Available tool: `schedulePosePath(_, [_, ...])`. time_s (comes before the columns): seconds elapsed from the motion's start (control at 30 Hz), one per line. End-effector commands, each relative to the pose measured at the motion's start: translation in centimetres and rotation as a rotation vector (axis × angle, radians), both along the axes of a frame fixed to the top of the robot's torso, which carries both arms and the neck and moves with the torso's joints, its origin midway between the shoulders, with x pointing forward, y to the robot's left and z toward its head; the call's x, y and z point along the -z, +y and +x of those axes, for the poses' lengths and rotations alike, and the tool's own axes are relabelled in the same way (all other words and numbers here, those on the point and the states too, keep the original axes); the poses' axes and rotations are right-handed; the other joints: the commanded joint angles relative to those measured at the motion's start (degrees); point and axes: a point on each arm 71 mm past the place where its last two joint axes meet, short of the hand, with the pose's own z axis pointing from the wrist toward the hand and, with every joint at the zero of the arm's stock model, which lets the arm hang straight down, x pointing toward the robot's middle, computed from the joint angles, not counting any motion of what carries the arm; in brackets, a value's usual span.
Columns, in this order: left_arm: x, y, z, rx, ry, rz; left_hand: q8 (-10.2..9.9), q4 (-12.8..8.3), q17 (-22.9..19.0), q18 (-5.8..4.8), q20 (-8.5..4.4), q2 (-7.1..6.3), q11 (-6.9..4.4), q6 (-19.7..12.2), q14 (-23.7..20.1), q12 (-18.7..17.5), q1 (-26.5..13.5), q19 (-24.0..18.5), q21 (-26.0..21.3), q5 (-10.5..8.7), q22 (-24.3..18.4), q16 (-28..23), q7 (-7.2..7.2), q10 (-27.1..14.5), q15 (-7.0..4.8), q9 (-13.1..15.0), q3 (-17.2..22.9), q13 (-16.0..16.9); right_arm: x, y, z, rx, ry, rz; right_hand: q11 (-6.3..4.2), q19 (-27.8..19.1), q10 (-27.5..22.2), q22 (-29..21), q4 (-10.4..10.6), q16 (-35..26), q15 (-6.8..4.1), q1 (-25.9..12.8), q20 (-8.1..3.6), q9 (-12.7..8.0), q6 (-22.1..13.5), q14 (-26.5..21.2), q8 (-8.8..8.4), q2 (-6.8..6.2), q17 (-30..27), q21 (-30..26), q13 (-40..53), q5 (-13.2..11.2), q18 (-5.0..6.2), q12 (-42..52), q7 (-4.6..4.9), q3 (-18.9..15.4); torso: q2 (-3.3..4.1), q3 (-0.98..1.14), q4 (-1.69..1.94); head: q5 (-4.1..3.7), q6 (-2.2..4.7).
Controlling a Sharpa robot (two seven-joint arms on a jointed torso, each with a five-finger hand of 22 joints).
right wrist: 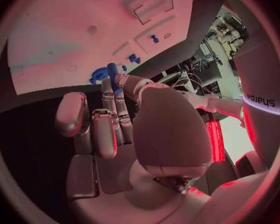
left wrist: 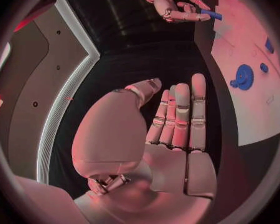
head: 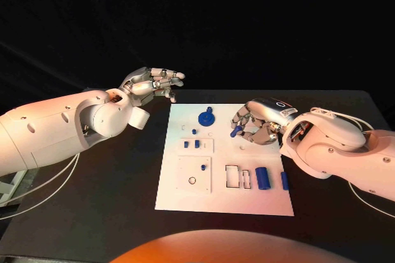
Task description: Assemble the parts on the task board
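One right hand [head: 257,123] pinching blue part [head: 236,130], left hand [head: 152,83] empty

The robot's body bears the brand word "sharpa", seen reversed.

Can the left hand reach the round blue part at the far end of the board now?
Probably yes. The left hand holds nothing and hovers beside the task board's far corner. Nothing lies between it and the round blue part; the right hand is farther right.

Dim scene, warm reddish light, fisheye-bent wrist views.
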Motion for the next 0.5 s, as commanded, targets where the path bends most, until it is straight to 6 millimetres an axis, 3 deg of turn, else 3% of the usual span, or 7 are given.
schedulePosePath(0.03, [-0.1,-0.4,-0.1,0.033,-0.007,-0.006,-0.3,0.1,-0.1,0.78,-0.01,-0.76,0.14,-0.2,-0.3,0.3,-0.3,-0.1,0.2,-0.05,0.1,-0.2,0.06,-0.4,0.19,0.1,0.2,-0.1,-0.4,1.5,-0.7,-0.048,-0.008,0.041,-2.11,-0.1,2.2,0.1,-0.4,0.2,-0.36,0.0,-0.32,2.9,0.4,2.5,1.15,0.19,0.0,-0.1,0.0,-1.3,-0.80,0.2,-0.07,-0.1,0.05,0.10,0.02,0.13,-0.09])
schedulePosePath(0.17, [0.0,-0.6,0.0,0.036,-0.005,0.006,-0.4,0.3,0.0,0.77,0.04,-0.97,0.15,-0.2,-0.2,0.3,-0.6,-0.1,0.2,-0.12,0.1,-0.2,0.05,-0.4,0.21,0.1,0.2,-0.1,0.1,3.5,-1.5,-0.093,0.017,0.071,-1.92,-0.3,2.2,-0.1,-0.4,0.1,-0.42,-0.2,-0.32,2.9,0.3,2.5,1.20,0.16,-0.1,-0.4,0.1,-1.5,-0.76,0.1,-0.12,-0.1,-0.09,0.04,-0.09,0.34,-0.14])
schedulePosePath(0.3, [0.2,-0.9,0.2,0.040,0.000,0.021,-0.4,0.4,0.0,0.77,0.07,-1.10,0.15,-0.2,-0.2,0.4,-0.9,-0.1,0.2,-0.14,0.1,-0.1,0.05,-0.4,0.22,0.2,0.2,-0.1,1.2,5.8,-2.3,-0.145,0.052,0.091,-1.92,-0.4,2.2,-0.2,-0.5,0.1,-0.42,-0.2,-0.33,3.0,0.3,2.4,1.20,0.16,-0.3,-0.5,0.1,-1.5,-0.71,0.1,-0.12,-0.1,-0.07,0.02,0.09,0.61,-0.26])
schedulePosePath(0.5, [0.4,-1.2,0.3,0.044,0.005,0.018,-0.4,0.5,0.0,0.77,0.08,-1.16,0.14,-0.2,-0.2,0.4,-1.0,-0.1,0.2,-0.15,0.1,-0.1,0.04,-0.4,0.23,0.2,0.2,-0.1,2.8,8.5,-3.6,-0.217,0.111,0.080,-1.84,-0.6,2.1,-0.5,-0.5,0.0,-0.40,-0.4,-0.33,3.0,0.0,2.4,1.19,0.27,-0.6,-1.1,0.1,-1.5,-0.60,0.0,-0.04,0.0,0.13,0.05,0.06,1.06,-0.11])
